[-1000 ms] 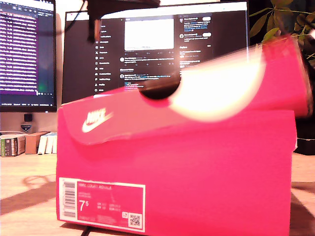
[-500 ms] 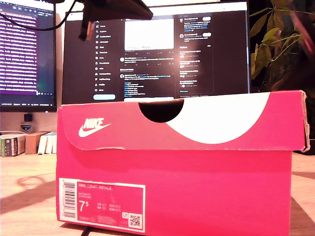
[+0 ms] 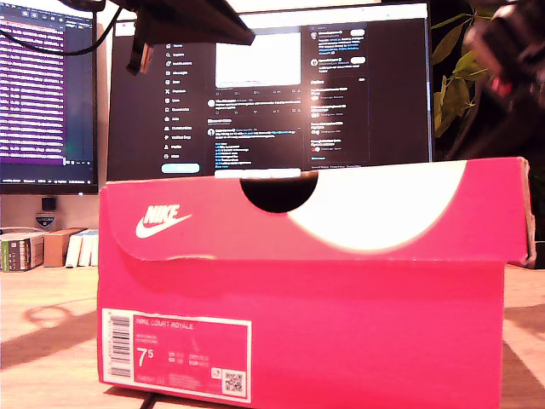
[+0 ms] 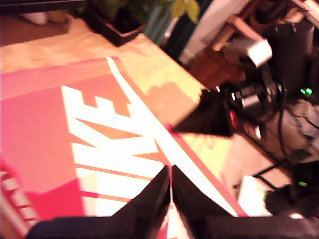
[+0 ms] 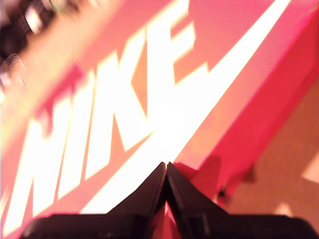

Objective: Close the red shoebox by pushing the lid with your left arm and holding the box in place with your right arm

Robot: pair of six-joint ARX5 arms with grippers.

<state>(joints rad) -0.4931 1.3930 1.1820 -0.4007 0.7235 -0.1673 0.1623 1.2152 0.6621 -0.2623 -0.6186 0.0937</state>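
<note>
- The red shoebox (image 3: pixel 298 332) stands on a light wooden table (image 3: pixel 43 315) and fills most of the exterior view, with its lid (image 3: pixel 341 213) lying flat and level across the top.
- On the lid's front flap, a white swoosh logo (image 3: pixel 162 221) sits toward the exterior view's left, a dark half-round cutout (image 3: pixel 278 187) opens at the upper edge, and a wide white curve (image 3: pixel 383 209) runs toward the exterior view's right.
- A white size label (image 3: pixel 176 352) with a barcode is stuck low on the box's front, toward the exterior view's left.
- My first gripper (image 4: pixel 170 184) hangs over the lid's top (image 4: pixel 75 129), its two dark fingers pressed together at the tips with nothing between them; large white lettering (image 4: pixel 109 149) shows beneath.
- My second gripper (image 5: pixel 166 172) is likewise closed tip to tip and empty, above the lid near one long edge; whether either gripper touches the cardboard cannot be told.
- In the exterior view a dark arm part (image 3: pixel 187 17) reaches in at the top left, and a blurred dark part (image 3: pixel 511 43) shows at the top right; which arm is which is unclear.
- Behind the box are two lit monitors (image 3: pixel 272 85), a leafy plant (image 3: pixel 464 68) at the exterior view's right, and small boxes (image 3: pixel 43 247) on the table at its left.
- The first wrist view shows cluttered dark equipment and cables (image 4: pixel 269 89) beyond the table edge.
</note>
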